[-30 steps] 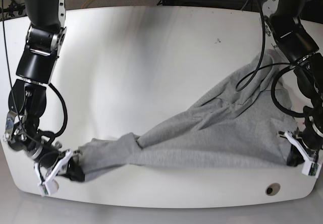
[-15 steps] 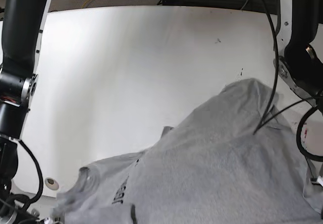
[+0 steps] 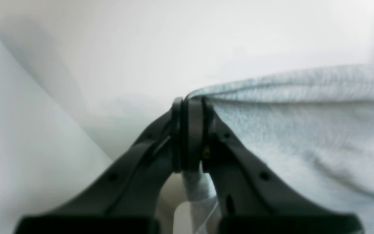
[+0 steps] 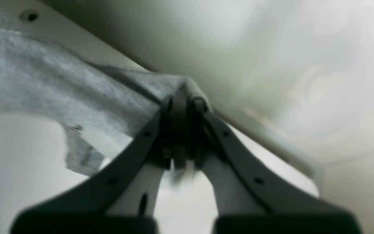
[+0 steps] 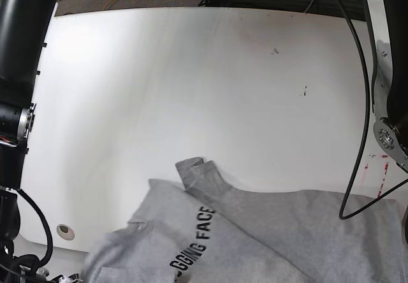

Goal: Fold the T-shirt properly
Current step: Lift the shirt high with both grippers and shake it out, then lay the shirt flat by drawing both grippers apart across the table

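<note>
Jaws of the left gripper [image 3: 190, 130] and right gripper [image 4: 182, 130] are pressed together, each pinching a T-shirt [image 5: 268, 232] edge. Since 0.5 s ago the cloth has been lifted higher above the table [image 5: 191, 72], baring most of its white top.
</note>
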{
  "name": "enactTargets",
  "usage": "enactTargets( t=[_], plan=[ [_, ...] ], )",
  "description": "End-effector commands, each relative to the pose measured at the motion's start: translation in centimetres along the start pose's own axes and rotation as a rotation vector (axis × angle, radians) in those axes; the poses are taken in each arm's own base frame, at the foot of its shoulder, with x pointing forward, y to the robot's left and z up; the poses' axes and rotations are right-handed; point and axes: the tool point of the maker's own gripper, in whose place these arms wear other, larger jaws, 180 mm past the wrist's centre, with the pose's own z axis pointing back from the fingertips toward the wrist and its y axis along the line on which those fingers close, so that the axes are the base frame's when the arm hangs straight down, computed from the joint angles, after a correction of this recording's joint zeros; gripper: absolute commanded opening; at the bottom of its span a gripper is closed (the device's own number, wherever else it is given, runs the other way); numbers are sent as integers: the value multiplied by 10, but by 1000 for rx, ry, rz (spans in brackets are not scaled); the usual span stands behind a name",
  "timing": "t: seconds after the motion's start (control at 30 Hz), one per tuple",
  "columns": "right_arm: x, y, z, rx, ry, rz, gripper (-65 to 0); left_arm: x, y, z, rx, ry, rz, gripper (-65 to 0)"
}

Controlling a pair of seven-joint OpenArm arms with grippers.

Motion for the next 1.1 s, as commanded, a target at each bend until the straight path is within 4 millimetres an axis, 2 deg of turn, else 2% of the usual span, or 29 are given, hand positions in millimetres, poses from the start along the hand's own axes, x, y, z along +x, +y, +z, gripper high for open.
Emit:
enactTargets(
  t=[0.0, 0.17, 0.23, 0.3, 0.53, 0.63, 0.7, 0.93, 1.07],
  plan=[
    [40, -13, 32, -63, -90, 71, -650, 7, 3, 9, 28, -19, -21, -650],
    [50, -25, 55, -107, -143, 77, -650, -39, -19, 11, -7, 79, -46, -650],
    [51, -25, 60, -111, -169, 67, -650, -66, -36, 13, -36, 135, -57, -650],
    [29, -21, 53, -101, -146, 47, -650, -81, -46, 19, -47, 163, -72, -650],
    [-55, 1, 35, -64, -66, -37, -650, -155, -80, 44, -104, 316, -67, -650],
    [-93, 13, 31, -50, -25, -75, -650, -176, -94, 53, -134, 359, -71, -650],
    [-116, 30, 27, -28, -9, -98, -650, -191, -107, 63, -161, 385, -78, -650],
    [-179, 63, 30, 0, 65, -164, -650, -247, -144, 96, -249, 519, -64, -650],
    [-207, 79, 40, 3, 100, -178, -650, -282, -157, 128, -262, 612, -16, -650]
  ],
)
